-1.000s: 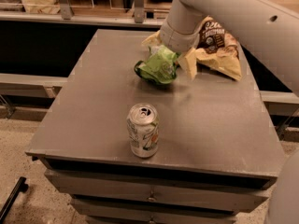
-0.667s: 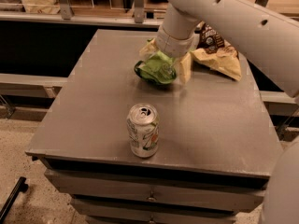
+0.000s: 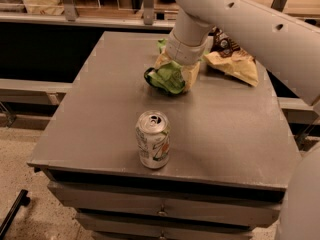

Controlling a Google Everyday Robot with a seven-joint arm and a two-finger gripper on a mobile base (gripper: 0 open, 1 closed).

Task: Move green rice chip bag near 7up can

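Note:
The green rice chip bag, crumpled light green foil, is at the middle of the grey table's far half. My gripper comes down from the upper right, and its tan fingers flank the bag and close on it. The bag sits at or just above the table top. The 7up can stands upright near the table's front edge, a can's height or so in front of the bag. It is white and green with a silver top.
A larger tan-and-brown chip bag lies at the table's far right, just behind my arm. Drawers sit under the front edge. A dark bench and railings lie behind. The floor drops off to the left.
The gripper has come down and is closing on the green bag, which has stayed about where it was. The can has not moved.

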